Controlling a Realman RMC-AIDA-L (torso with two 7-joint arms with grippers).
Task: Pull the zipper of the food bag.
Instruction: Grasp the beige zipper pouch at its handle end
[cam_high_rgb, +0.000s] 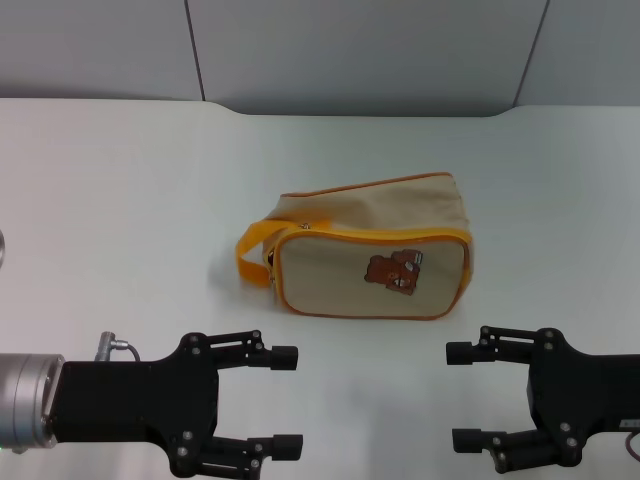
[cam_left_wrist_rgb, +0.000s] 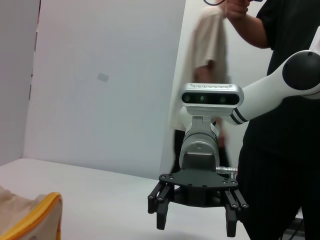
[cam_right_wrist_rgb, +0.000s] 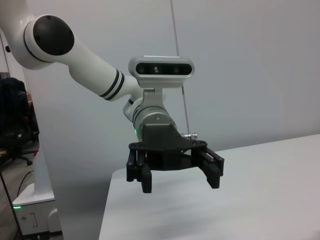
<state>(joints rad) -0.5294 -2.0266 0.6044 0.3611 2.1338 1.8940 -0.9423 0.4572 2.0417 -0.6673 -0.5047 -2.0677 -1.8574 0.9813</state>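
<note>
black hands (cam_high_rgb: 287, 398), white arms (cam_right_wrist_rgb: 75, 60)

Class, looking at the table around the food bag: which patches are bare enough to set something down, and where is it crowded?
Bare table lies left of the food bag, right of it, and behind it toward the wall. The near edge is crowded: the open left gripper and the open right gripper flank the strip just before the bag.

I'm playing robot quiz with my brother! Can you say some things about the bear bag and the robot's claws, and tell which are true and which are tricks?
1. The food bag lies on the white table. True.
2. The left gripper is squeezing the orange handle. False: it is open, near the table's front edge, apart from the bag.
3. The right gripper is open. True.
4. The bear patch faces away from the robot. False: it faces the robot.
</note>
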